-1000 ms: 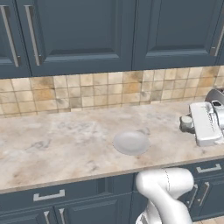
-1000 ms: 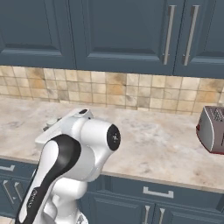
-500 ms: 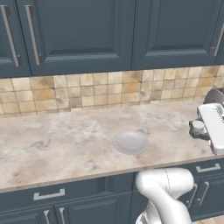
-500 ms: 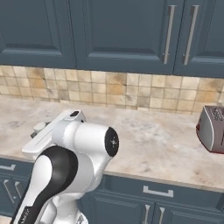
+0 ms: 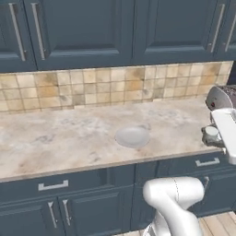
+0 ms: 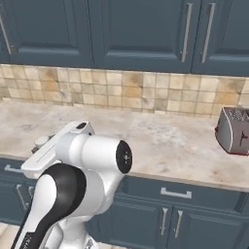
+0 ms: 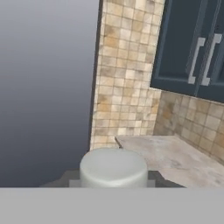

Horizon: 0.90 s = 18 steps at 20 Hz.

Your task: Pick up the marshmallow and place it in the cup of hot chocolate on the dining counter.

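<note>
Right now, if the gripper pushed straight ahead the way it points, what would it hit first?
Probably the tan tiled wall past the counter's end; the gripper is shut on the marshmallow. Depth is unclear.

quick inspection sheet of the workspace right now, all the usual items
surface: beige marbled stone counter top, backed by tan wall tiles
job's things: small white stubby cylinder marshmallow, off the counter, between the fingertips in the hand view
clutter: round pale grey plate lying flat near the counter's front edge; steel toaster far along the counter, apart from the plate
grippers: gripper shut on the marshmallow, facing a tiled corner
cables: nothing seen
surroundings: dark blue wall cabinets above, dark blue base cabinets below
</note>
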Available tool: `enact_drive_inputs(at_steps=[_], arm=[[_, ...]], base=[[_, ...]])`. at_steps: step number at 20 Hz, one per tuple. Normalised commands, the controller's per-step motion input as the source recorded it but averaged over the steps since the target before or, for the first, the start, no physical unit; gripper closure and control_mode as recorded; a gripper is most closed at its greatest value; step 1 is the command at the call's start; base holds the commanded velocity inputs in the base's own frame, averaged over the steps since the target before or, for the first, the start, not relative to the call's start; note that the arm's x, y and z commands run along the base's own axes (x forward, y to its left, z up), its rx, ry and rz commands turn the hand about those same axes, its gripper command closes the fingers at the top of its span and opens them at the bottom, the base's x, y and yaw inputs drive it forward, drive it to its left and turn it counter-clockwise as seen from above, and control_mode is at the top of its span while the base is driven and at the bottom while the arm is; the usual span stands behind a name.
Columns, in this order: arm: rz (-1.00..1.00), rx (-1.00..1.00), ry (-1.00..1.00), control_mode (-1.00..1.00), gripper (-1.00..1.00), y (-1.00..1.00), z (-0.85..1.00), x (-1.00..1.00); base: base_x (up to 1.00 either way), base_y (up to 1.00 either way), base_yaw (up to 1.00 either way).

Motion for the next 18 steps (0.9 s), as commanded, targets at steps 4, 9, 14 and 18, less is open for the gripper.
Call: enact_drive_inputs(at_steps=[4,9,14,18], arm=[[0.0,0.0,0.0,1.0,1.0,0.0,0.0,0.0],[0.0,0.0,0.0,1.0,1.0,0.0,0.0,0.0],[0.0,0.0,0.0,1.0,1.0,0.0,0.0,0.0],[0.0,0.0,0.0,1.0,1.0,0.0,0.0,0.0]], base=[[-0.88,0.82,0.13],[-0.18,0.49,0.89],[0.0,0.0,1.0],[0.0,0.0,1.0]])
